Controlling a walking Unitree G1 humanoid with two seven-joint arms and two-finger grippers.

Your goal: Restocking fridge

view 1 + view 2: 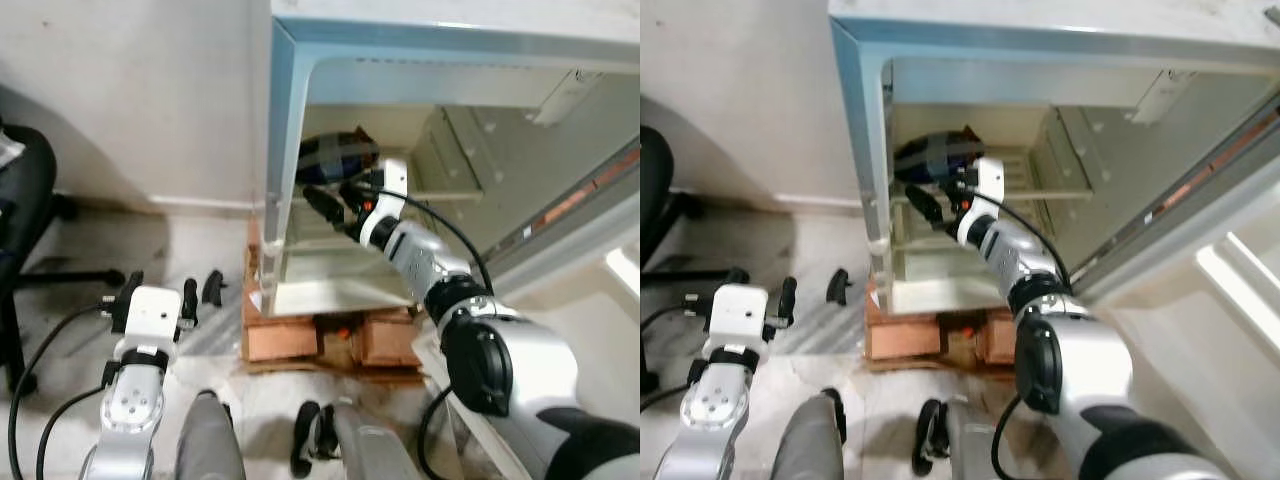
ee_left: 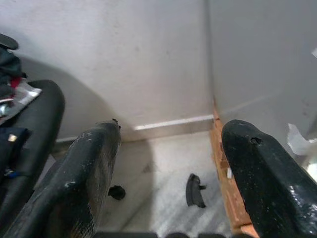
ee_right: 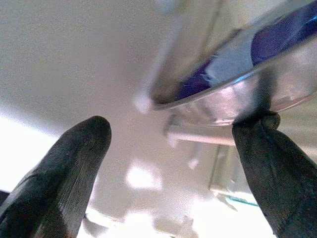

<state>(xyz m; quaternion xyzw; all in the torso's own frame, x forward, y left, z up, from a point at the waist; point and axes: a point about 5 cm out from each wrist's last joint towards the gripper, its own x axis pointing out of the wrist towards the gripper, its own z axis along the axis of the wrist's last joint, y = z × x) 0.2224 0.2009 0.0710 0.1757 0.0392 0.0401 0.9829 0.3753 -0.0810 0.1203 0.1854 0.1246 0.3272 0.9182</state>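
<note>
Inside the fridge (image 1: 285,120), on the upper shelf (image 1: 1040,190), a dark blue pouch (image 1: 335,155) lies on its side. Right hand (image 1: 335,207) is reached into the fridge just below and in front of the pouch, fingers (image 3: 64,168) spread apart and gripping nothing; in the right wrist view one fingertip touches the pouch's silvery underside. Left hand (image 1: 165,290) hangs outside the fridge, to its left over the floor (image 1: 130,240), fingers (image 2: 89,173) wide apart, empty. A small black piece (image 2: 194,190) lies on the floor beside the fridge. The fridge stands on a wooden base. A black chair (image 1: 25,200) is further left of the fridge.
</note>
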